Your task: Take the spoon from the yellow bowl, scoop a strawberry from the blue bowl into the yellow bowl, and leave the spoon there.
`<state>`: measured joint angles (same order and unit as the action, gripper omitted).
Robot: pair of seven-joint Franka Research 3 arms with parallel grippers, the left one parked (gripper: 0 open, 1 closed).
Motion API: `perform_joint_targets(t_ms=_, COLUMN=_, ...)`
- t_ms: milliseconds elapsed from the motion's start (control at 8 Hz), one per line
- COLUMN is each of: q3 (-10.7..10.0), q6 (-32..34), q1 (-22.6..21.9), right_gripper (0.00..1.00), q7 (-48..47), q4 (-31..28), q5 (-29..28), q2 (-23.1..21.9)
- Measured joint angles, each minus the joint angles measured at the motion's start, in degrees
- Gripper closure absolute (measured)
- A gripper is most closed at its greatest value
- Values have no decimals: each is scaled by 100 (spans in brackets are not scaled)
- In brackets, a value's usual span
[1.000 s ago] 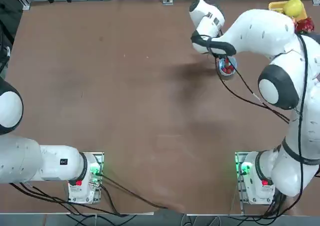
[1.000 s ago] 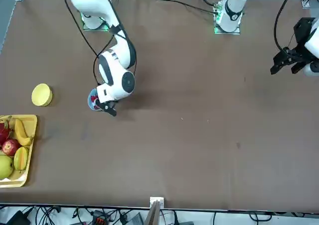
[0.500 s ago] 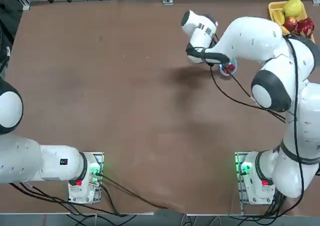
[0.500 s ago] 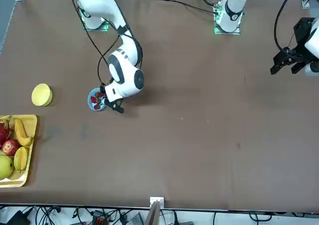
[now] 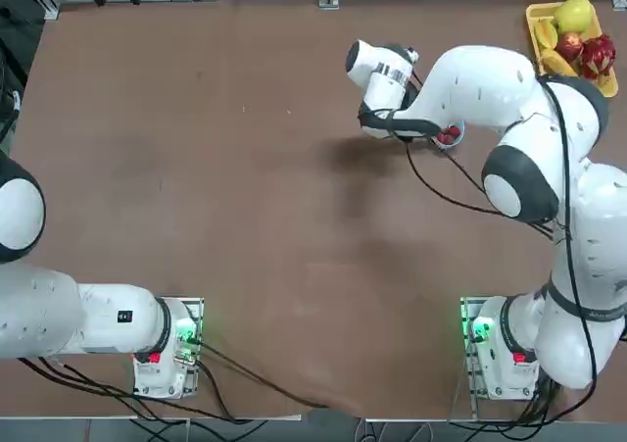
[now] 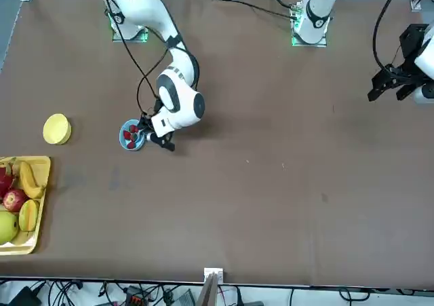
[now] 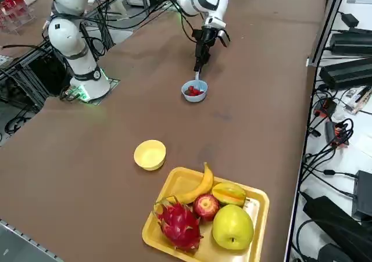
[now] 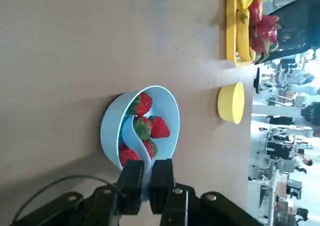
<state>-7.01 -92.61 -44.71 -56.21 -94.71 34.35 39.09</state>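
Observation:
The light blue bowl (image 8: 114,136) holds several red strawberries (image 8: 159,127) and stands on the brown table (image 6: 271,184). My right gripper (image 8: 146,168) is shut on the handle of the pale blue spoon (image 8: 131,131). The spoon's scoop lies inside the blue bowl among the berries. In the front view the gripper (image 6: 159,139) sits just beside the blue bowl (image 6: 132,136), at its rim. The small yellow bowl (image 6: 57,129) stands empty a short way off, toward the fruit tray. From the right side, the spoon (image 7: 197,76) slants down from the gripper (image 7: 200,61) into the blue bowl (image 7: 195,91).
A rectangular yellow tray (image 7: 256,199) with a banana, apple, dragon fruit and other fruit sits at the table corner beyond the yellow bowl (image 7: 150,154). A black cable (image 5: 460,192) hangs along the right arm. The table edge and cables (image 7: 325,157) run past the tray.
The right arm's wrist swung away from the tray side, uncovering the blue bowl. The gripper stayed shut on the spoon, which now reaches into the bowl from its side.

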Motion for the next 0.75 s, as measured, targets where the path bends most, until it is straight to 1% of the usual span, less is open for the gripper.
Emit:
perform_joint_targets(t_ms=500, q3=-5, q6=291, q1=-322, right_gripper=89, q7=194, q4=23, q5=303, q2=253)
perform_joint_targets(t_ms=750, q3=-12, q6=396, q1=-385, right_gripper=89, q7=198, q4=25, q5=401, q2=299)
